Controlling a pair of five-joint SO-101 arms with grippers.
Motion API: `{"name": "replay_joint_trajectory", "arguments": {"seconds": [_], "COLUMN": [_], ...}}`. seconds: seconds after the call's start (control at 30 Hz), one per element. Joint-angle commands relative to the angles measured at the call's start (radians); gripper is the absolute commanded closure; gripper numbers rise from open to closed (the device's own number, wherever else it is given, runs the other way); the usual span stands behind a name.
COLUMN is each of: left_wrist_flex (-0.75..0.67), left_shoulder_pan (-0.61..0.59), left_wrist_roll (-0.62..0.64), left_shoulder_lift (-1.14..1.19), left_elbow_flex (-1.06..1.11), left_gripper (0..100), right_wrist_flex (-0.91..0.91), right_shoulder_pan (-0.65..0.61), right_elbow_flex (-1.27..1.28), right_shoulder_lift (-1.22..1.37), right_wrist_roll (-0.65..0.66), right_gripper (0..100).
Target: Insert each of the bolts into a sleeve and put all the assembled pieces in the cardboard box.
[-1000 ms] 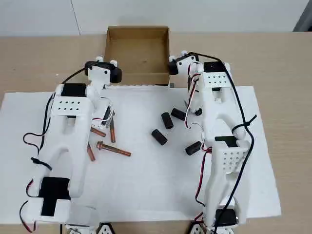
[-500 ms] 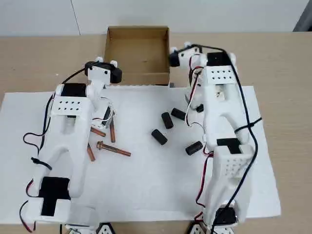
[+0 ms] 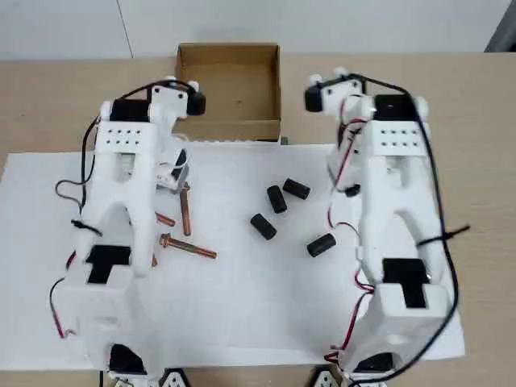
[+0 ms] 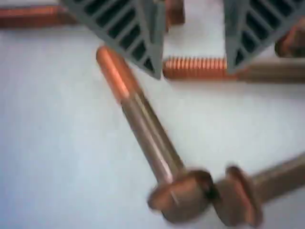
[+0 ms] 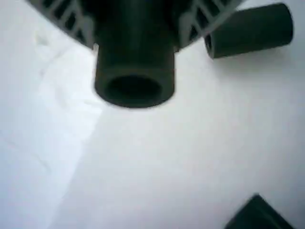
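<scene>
I read this as the first pairing step. My right tool (image 5: 136, 28) is pinching a black sleeve (image 5: 134, 71), and my left tool (image 4: 193, 53) hangs spread just above the bolts, gripping nothing. The threaded tip of 1 bolt (image 4: 248, 71) lies between the left tool's fingers. My next move, I judge, is to drop the left tool and close it on that shank without nudging the neighbouring bolt (image 4: 147, 129), whose head touches another head. After that the 2 arms would have to meet so the thread lines up with the sleeve's bore. From above, the bolts lie in a loose cluster on the white sheet (image 3: 242, 306) covering the desk (image 3: 468, 105), 1 near the left tool (image 3: 186, 210) and a longer one nearer me (image 3: 188, 247), with others partly under the arm. Another 4 sleeves lie loose mid-sheet, such as (image 3: 263, 226), well apart from the bolts. The cardboard box (image 3: 228, 126) sits at the far edge, between the arms. The bolts are copper-coloured, with bright thread at the tip, a duller smooth shank and a round head. The held sleeve is a short matt tube, its open bore towards the camera.
</scene>
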Motion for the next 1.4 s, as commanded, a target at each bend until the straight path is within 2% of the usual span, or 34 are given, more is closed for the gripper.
{"name": "replay_joint_trajectory", "arguments": {"seconds": [0.0,0.2,0.47,1.07,1.37], "left_wrist_flex": [0.035,0.034,0.023,-0.117,-0.127], "left_shoulder_pan": [0.006,0.046,0.075,0.072,0.060], "left_wrist_roll": [0.081,0.212,0.396,0.427,0.427], "left_shoulder_lift": [0.040,0.103,0.147,0.219,0.275], "left_elbow_flex": [-0.096,-0.094,-0.096,-0.090,-0.094], "left_gripper": [91,91,91,91,91], "right_wrist_flex": [0.027,0.025,0.024,0.021,0.019], "right_shoulder_pan": [0.051,0.101,0.105,0.101,0.105], "right_elbow_flex": [0.054,0.138,0.147,0.147,0.147], "right_shoulder_lift": [-0.107,-0.150,-0.153,-0.150,-0.150], "right_wrist_roll": [-0.009,-0.011,-0.011,-0.011,-0.005], "right_gripper": [99.5,99.5,99.4,99.4,99.5]}}
